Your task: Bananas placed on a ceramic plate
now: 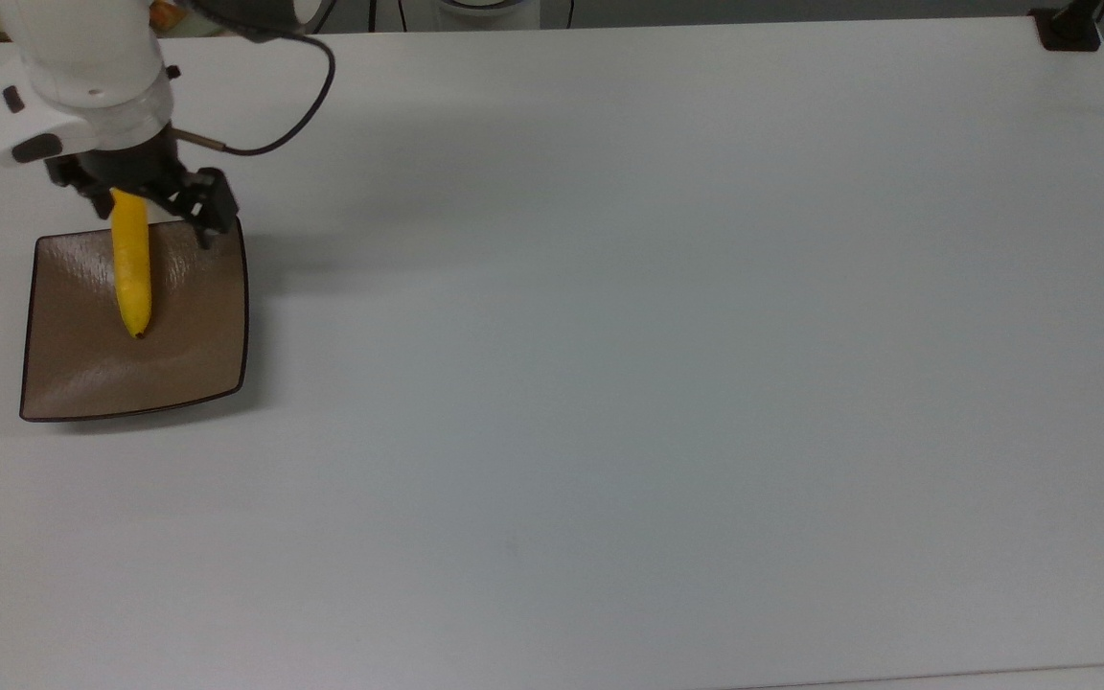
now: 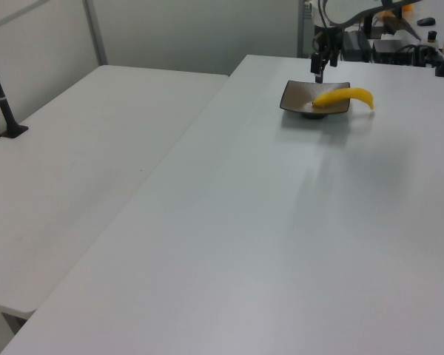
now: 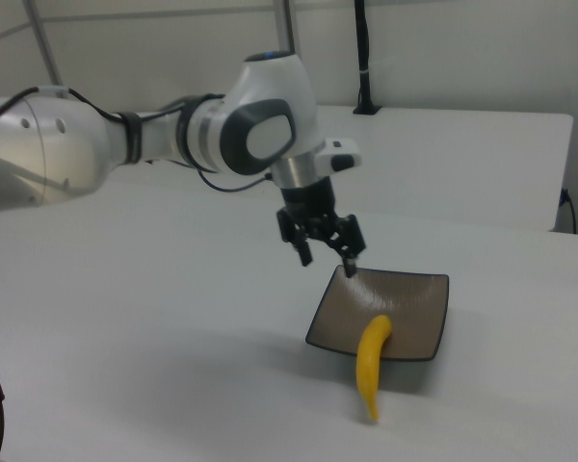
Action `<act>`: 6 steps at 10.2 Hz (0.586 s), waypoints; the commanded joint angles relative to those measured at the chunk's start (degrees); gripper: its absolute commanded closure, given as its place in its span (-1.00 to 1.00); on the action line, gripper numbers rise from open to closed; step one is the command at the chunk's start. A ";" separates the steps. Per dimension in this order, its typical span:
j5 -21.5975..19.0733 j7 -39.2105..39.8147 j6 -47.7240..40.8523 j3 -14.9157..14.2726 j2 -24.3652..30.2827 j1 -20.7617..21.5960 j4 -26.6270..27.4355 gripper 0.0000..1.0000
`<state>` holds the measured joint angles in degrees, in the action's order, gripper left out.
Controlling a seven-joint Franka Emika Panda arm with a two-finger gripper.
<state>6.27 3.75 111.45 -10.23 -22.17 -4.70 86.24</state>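
Observation:
The yellow banana [image 1: 132,278] lies lengthwise on the square brown ceramic plate [image 1: 188,335], dark tip toward the plate's middle. Its stem end sticks out over the rim at the top view's top. In the right view the banana [image 3: 371,371] overhangs the plate's [image 3: 409,298] near edge. In the left view the banana [image 2: 344,97] reaches past the plate's [image 2: 296,96] right side. My gripper [image 1: 142,206] hangs open just above the plate's rim and holds nothing. The spread fingers of the gripper [image 3: 328,258] stand clear of the banana, and the gripper [image 2: 320,72] is above the plate's far edge.
The plate sits near the white table's [image 1: 667,335] corner at the top view's left. A black cable [image 1: 308,105] loops from my wrist. A black clamp [image 1: 1068,29] is at the top view's top right corner. A second white table [image 2: 81,163] adjoins at the left view's left.

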 commanded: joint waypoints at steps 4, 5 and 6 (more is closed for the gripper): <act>-3.28 -5.14 -11.50 4.59 7.74 3.21 1.38 -1.00; -4.16 -6.81 -12.30 5.99 9.06 4.08 1.47 -1.00; -5.30 -9.00 -12.31 7.14 9.94 4.35 1.82 -1.00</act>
<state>3.34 -0.96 100.82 -5.03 -16.08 -1.61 86.12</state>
